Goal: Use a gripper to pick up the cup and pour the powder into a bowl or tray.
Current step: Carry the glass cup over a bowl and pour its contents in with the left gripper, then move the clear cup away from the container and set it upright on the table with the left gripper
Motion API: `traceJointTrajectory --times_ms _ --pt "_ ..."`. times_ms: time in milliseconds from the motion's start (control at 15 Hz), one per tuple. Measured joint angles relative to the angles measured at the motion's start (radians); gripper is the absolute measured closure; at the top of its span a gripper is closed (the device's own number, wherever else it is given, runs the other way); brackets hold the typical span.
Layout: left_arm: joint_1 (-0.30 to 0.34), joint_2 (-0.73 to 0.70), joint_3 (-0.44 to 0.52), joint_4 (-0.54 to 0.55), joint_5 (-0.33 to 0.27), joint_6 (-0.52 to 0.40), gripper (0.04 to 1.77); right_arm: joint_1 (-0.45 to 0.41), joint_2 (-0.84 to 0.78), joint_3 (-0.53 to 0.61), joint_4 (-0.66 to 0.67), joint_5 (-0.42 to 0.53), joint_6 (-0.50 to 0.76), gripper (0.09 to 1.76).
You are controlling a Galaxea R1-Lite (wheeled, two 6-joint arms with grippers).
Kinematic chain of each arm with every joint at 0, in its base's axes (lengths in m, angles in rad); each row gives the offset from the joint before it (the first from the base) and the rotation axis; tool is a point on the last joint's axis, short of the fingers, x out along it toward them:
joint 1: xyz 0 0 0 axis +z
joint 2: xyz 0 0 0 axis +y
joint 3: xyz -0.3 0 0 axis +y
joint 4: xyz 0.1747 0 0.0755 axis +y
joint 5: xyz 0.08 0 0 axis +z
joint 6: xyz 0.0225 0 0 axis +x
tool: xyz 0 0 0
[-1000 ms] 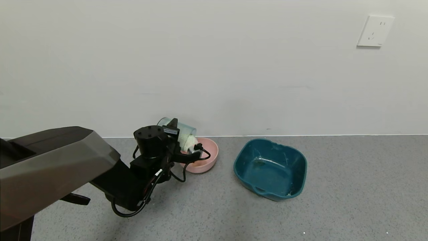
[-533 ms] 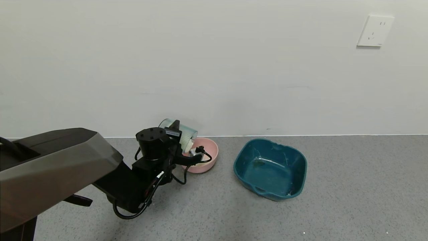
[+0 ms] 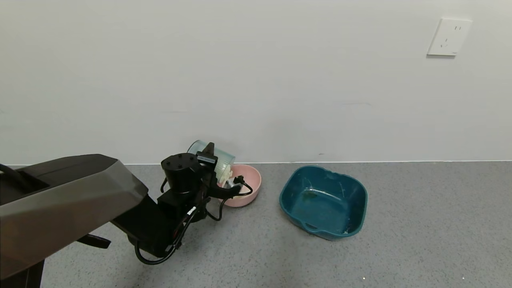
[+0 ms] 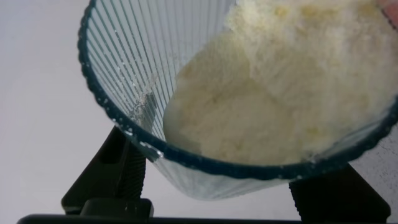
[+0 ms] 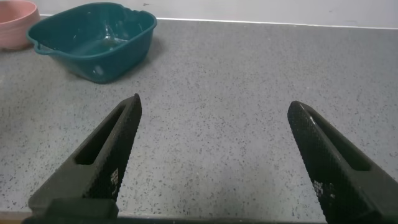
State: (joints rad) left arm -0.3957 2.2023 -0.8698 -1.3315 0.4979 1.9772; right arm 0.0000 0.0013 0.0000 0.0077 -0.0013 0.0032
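Left claw (image 3: 214, 166): I have it clamped on the ribbed blue-green cup (image 3: 218, 159), which lies tipped on its side with its mouth over the far-left rim of the pink bowl (image 3: 250, 185), close to the far wall. White powder (image 4: 273, 99) sits heaped against the cup's lower wall and lip. Teal tray (image 3: 323, 202): on the grey floor just right of the bowl, apart from it. Right claw (image 5: 217, 155): fingers spread wide, hanging over bare floor, well right of the tray.

Left pincer (image 3: 219, 170) extended forward, clamped; right pincer (image 5: 214, 155) spread wide, idle.
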Motion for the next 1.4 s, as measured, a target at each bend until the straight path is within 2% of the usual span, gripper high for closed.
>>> traceJointTrajectory --times_ms 933,1400 --pt "0.007 0.001 0.032 -0.024 -0.015 -0.043 0.52 0.000 0.000 0.000 0.000 0.000 0.000 0.14" --pt "0.010 0.003 0.056 -0.030 -0.028 -0.203 0.52 0.000 0.000 0.000 0.000 0.000 0.000 0.14"
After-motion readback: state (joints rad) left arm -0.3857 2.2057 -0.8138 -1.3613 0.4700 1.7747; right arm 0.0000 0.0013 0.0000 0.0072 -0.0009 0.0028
